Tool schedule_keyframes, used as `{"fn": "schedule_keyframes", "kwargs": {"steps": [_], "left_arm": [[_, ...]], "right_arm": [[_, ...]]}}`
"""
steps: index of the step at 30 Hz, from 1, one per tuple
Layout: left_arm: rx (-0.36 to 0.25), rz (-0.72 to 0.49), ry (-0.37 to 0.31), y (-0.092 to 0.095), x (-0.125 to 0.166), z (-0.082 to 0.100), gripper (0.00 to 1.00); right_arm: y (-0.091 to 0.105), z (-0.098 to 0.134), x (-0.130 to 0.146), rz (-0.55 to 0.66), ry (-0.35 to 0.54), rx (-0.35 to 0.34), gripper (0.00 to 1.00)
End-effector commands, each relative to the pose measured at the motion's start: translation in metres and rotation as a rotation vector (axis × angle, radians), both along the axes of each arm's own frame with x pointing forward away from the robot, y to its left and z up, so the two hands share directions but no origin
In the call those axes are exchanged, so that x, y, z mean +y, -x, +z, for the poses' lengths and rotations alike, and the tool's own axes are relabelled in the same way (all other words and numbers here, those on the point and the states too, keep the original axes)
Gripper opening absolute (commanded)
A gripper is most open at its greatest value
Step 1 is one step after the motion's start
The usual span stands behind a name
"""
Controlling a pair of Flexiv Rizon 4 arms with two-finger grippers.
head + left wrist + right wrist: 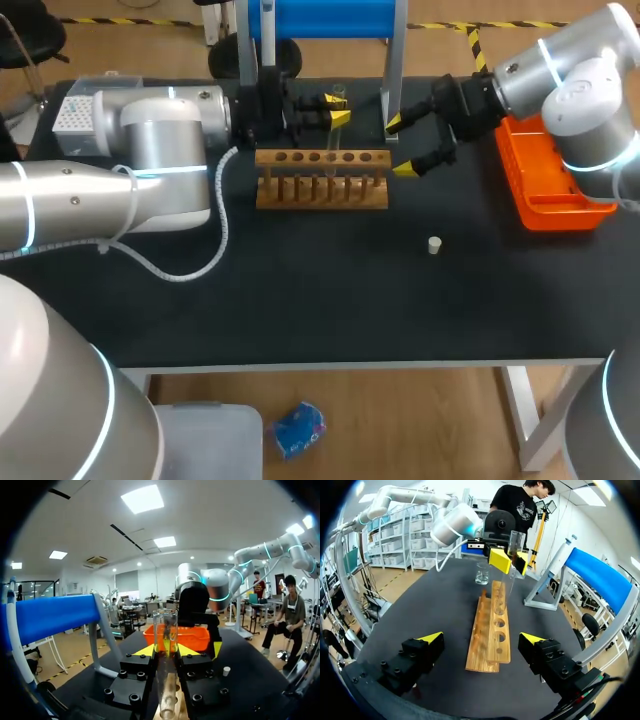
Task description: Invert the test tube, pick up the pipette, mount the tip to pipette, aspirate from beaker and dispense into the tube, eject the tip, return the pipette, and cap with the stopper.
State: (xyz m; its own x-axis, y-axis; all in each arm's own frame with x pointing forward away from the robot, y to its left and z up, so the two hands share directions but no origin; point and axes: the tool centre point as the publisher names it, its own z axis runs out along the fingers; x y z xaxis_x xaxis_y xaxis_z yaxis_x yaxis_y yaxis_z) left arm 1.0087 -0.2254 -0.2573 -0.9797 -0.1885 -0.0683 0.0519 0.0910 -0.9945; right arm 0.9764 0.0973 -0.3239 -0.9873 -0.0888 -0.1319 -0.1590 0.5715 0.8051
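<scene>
The beaker [482, 573] stands on the desk [300, 300] past the left end of the wooden rack [322, 190]. My left end effector [335, 112] is clamped on the test tube [340, 98] (both yellow tips press its sides), holding it upright over the rack's far side. My right end effector [400, 146] hangs wide and holds nothing, just right of the rack. The stopper [434, 245] lies nearer on the desk, and 1 orange tray [560, 205] sits at the far right.
</scene>
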Motion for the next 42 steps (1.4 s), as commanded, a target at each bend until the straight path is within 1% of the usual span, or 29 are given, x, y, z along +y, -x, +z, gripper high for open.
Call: {"fn": "schedule_keyframes", "kwargs": {"steps": [1,21,30,37,38,39,42], "left_arm": [[0.001,-0.002,0.007,-0.004,0.0,-0.006,0.0],[0.036,0.021,0.02,-0.004,0.005,-0.025,0.0],[0.036,0.03,0.021,-0.005,0.007,-0.028,0.0],[0.05,0.038,0.026,-0.004,0.006,-0.03,0.0],[0.052,0.039,0.026,-0.004,0.006,-0.029,0.75],[0.05,0.038,0.022,-0.004,0.006,-0.028,1.0],[0.042,0.047,0.02,-0.005,0.008,-0.022,1.0]], "right_arm": [[-0.001,0.0,0.0,0.003,0.001,0.001,1.0],[-0.001,0.0,0.0,0.003,0.001,0.001,1.0],[-0.001,0.0,0.0,0.003,0.001,0.001,1.0],[-0.001,0.0,0.0,0.003,0.001,0.001,1.0],[-0.001,0.0,0.0,0.003,0.001,0.001,1.0],[-0.001,0.0,0.0,0.003,0.001,0.001,1.0],[-0.001,0.0,0.0,0.003,0.001,0.001,1.0]]}}
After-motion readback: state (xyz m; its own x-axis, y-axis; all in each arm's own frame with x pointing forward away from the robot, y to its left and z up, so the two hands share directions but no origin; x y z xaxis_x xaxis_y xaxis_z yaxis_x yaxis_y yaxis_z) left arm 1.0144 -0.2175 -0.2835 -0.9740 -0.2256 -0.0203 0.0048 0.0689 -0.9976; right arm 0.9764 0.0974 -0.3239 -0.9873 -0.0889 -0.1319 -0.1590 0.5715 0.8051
